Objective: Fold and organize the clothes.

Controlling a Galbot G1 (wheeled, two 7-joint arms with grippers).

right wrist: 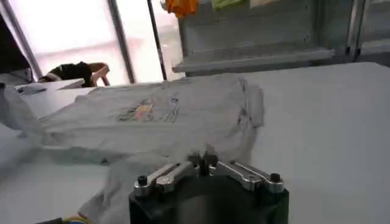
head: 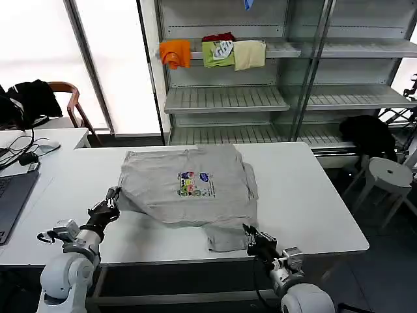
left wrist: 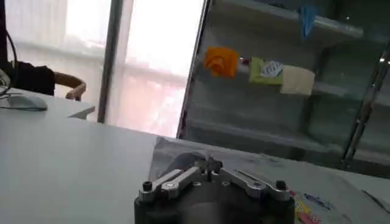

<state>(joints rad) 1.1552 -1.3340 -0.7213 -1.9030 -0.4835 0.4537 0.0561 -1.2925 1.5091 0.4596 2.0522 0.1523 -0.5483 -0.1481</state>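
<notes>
A light grey short-sleeved shirt (head: 163, 195) with a small multicoloured chest print (head: 194, 184) lies partly folded in the middle of the white table (head: 313, 202). One strip of it trails toward the front edge. My left gripper (head: 113, 195) sits at the shirt's left edge, fingers pressed together on the cloth (left wrist: 183, 159), which rises a little there. My right gripper (head: 250, 233) is at the trailing strip's front right corner, its fingers closed on the fabric (right wrist: 183, 122). The print also shows past the left gripper (left wrist: 209, 165) and beyond the right gripper (right wrist: 204, 161).
A metal shelf behind the table holds folded orange (head: 176, 52), green (head: 218, 52) and cream (head: 249, 54) garments. A laptop (head: 13, 195) lies on the desk at left. A white stool (head: 388, 173) and a black garment (head: 368, 134) stand at right.
</notes>
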